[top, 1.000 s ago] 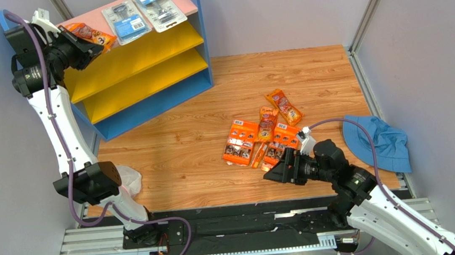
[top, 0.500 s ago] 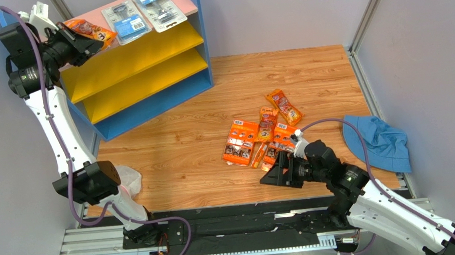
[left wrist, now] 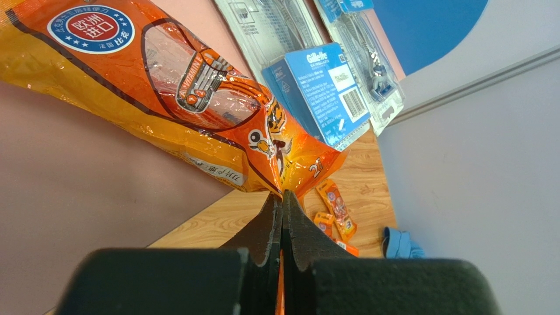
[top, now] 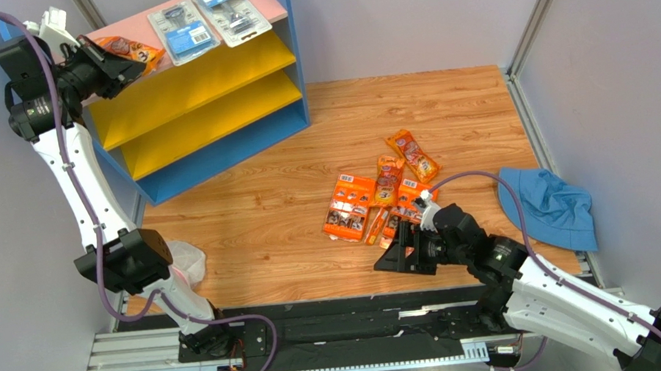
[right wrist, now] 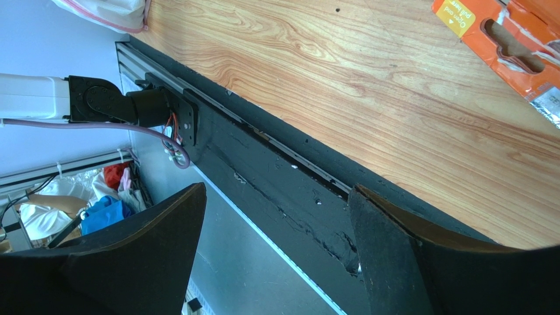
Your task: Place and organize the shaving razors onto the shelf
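Hovering at the left end of the pink top board [top: 138, 29] of the shelf [top: 207, 115], the orange bag [left wrist: 184, 105] of razors is pinched by one corner between the left fingers [left wrist: 266, 230], which are pressed fully together on the thin film. Whether the bag's far end already touches the board cannot be told. Just to its right on the same board, two clear blister packs [top: 187, 33] lie side by side. The step in hand looks like setting this bag down next to them. To do it well, the arm should bring the bag down flat, with its long edge running parallel to the nearest blister pack and close beside it without overlapping it. The whole bag should sit on the board rather than hang over the front edge. The fingers should part only once the board carries the bag, then draw straight back so the slippery film is not dragged askew. Farther out, the remaining orange packs [top: 382, 198] lie in a loose, overlapping pile on the counter [top: 255, 221]. The right fingers [right wrist: 131, 256] are spread wide with nothing between them, low at the near side of that pile and aimed toward the counter's near edge. A blue cloth [top: 548, 204] lies to the right of the pile.
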Action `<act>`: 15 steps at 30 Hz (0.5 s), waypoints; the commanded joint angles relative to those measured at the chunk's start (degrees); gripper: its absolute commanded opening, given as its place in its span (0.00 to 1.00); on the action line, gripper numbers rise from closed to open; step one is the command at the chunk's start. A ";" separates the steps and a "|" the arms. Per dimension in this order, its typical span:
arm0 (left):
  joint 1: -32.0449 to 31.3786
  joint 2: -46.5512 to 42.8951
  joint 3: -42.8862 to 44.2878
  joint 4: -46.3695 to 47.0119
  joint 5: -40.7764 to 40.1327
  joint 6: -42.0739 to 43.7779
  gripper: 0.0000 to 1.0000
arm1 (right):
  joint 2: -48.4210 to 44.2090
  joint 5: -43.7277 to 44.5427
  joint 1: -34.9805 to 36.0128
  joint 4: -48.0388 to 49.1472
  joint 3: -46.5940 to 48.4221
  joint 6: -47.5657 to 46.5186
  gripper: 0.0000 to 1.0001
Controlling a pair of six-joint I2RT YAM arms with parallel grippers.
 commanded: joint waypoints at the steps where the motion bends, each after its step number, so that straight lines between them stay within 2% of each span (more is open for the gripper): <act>1: 0.59 -0.42 -0.42 2.22 2.23 -0.03 0.00 | 0.56 1.48 0.95 3.59 2.60 0.62 0.83; 11: 0.59 -0.24 -3.24 5.48 5.66 -3.02 0.01 | 1.62 2.10 1.92 4.56 2.68 0.71 0.83; 15: 0.59 -0.42 -3.59 5.65 5.22 -3.55 0.22 | 1.79 2.27 2.18 4.56 2.60 0.71 0.83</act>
